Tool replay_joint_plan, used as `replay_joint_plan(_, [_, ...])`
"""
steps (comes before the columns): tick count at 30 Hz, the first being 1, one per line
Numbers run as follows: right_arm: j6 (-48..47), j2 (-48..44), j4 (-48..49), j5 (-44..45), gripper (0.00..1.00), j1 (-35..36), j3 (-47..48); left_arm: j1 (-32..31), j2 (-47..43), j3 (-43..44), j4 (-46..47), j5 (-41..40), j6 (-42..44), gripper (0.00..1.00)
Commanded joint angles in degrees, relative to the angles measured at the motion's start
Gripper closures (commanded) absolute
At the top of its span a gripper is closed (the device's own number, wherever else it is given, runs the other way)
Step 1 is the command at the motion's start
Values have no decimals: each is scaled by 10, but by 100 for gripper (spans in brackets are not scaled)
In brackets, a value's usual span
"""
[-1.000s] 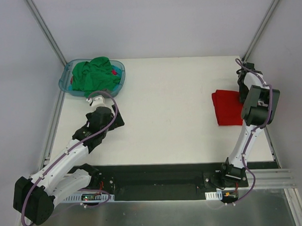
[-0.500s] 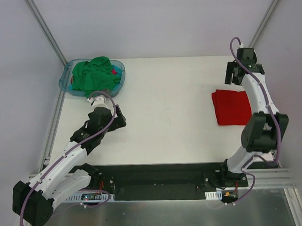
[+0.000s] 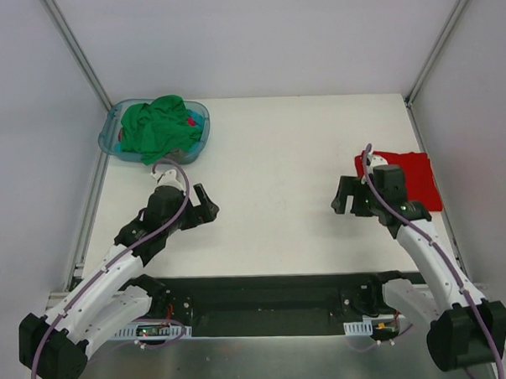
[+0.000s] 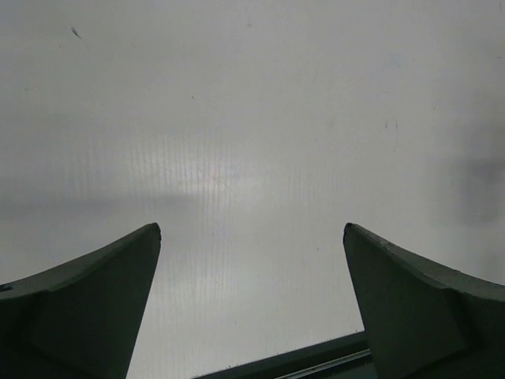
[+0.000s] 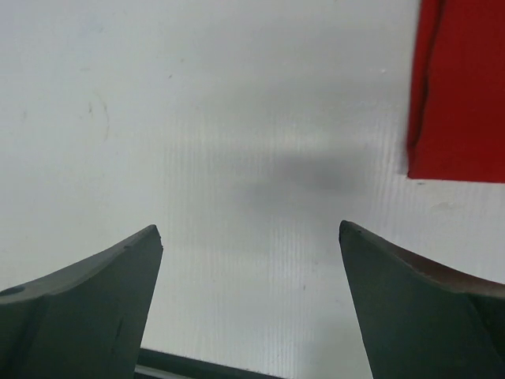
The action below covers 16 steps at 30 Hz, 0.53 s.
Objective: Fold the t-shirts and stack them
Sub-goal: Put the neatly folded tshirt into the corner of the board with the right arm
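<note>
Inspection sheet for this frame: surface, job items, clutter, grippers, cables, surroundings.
Surface: white table, bare in the middle, with faint scuffs in the wrist views.
Job's things: red t-shirt folded flat at the right edge. Green t-shirt crumpled in the blue basket at the far left corner.
Clutter: nothing seen.
Grippers: left gripper open and empty over bare table. Right gripper open and empty, just left of the red t-shirt.
Cables: left arm cable and right arm cable are purple and looped clear of the cloth.
Surroundings: grey walls, metal frame posts, black base plate.
</note>
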Motion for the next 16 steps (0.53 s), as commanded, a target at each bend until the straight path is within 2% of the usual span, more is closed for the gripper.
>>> replay_joint_plan(1, [28, -84, 54, -78, 4, 6, -52, 6, -34, -34, -6, 35, -10, 1])
replay_joint_plan(7, [49, -149, 73, -36, 4, 5, -91, 6, -79, -73, -6, 25, -16, 1])
replay_joint_plan(16, [56, -200, 125, -36, 4, 5, -141, 6, -117, -89, -7, 22, -10, 1])
